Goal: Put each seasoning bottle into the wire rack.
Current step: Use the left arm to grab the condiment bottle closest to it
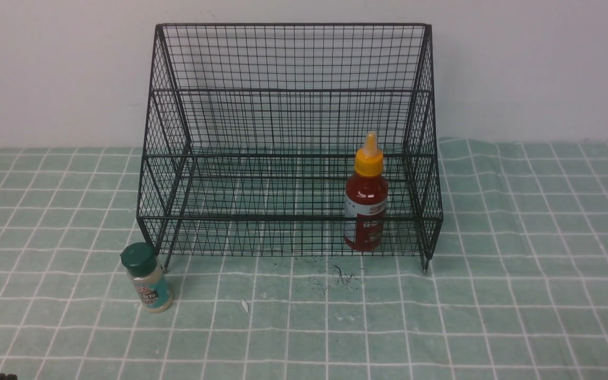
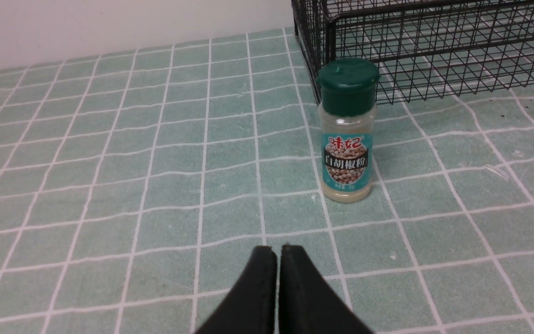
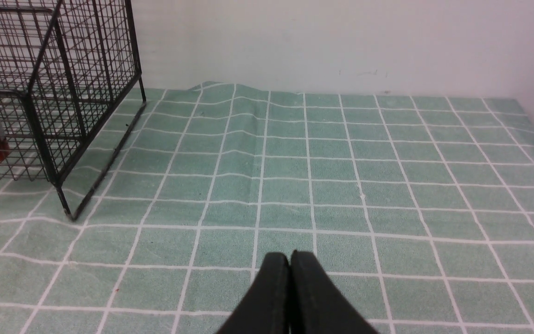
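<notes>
Front view: red sauce bottle (image 1: 366,208) upright inside wire rack (image 1: 288,89), lowest tier, right; shaker jar (image 1: 147,278) on the bench (image 1: 520,295) beside the rack's left front corner.
Left wrist view: left hand (image 2: 277,250) fully closed, empty, apart from the jar.
Right wrist view: right hand (image 3: 289,255) closed, empty.

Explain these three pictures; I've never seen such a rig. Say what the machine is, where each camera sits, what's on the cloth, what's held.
It is a two-armed robot. The wide picture looks forward from between the arms; the other two come from wrist cameras. The black wedges there are the left gripper and right gripper, both shut, holding nothing. On the green checked cloth stands a wire rack with a red sauce bottle on its lowest shelf; a green-capped shaker jar stands outside, by its left front corner.
</notes>
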Action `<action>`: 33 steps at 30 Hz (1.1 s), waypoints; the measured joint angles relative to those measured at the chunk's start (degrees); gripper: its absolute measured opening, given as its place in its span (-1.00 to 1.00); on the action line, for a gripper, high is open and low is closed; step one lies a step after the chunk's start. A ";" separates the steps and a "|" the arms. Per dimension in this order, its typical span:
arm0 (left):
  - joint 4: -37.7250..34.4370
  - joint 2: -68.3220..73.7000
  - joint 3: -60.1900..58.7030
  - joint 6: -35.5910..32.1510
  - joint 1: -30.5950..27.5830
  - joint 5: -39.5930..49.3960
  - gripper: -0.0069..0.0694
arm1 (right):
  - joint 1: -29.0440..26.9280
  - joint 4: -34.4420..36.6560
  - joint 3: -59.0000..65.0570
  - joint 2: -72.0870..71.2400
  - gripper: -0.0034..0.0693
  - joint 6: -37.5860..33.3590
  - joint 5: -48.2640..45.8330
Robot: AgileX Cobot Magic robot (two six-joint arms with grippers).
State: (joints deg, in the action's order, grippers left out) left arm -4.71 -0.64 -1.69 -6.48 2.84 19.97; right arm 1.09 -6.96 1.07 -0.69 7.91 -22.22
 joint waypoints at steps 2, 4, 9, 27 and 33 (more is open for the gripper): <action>-3.04 0.00 0.00 1.32 0.00 -2.94 -0.83 | 0.00 0.00 0.00 0.00 -0.95 0.00 0.00; -7.83 0.00 0.00 3.20 0.00 -8.95 -0.83 | 0.00 0.00 0.00 0.00 -0.95 0.00 0.00; -18.12 0.00 0.00 4.34 0.00 -22.90 -0.83 | 0.00 0.00 0.00 0.00 -0.95 0.02 0.00; -19.77 33.50 32.53 -5.67 0.00 10.09 -0.83 | 0.00 0.00 0.00 0.00 -0.95 0.39 0.00; -16.31 60.81 48.32 -7.81 0.00 31.52 -0.83 | 0.00 -0.05 0.00 0.00 -0.95 0.45 0.00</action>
State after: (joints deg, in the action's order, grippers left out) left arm -21.01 60.16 46.63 -14.29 2.84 51.49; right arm 1.09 -7.01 1.07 -0.69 8.35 -22.22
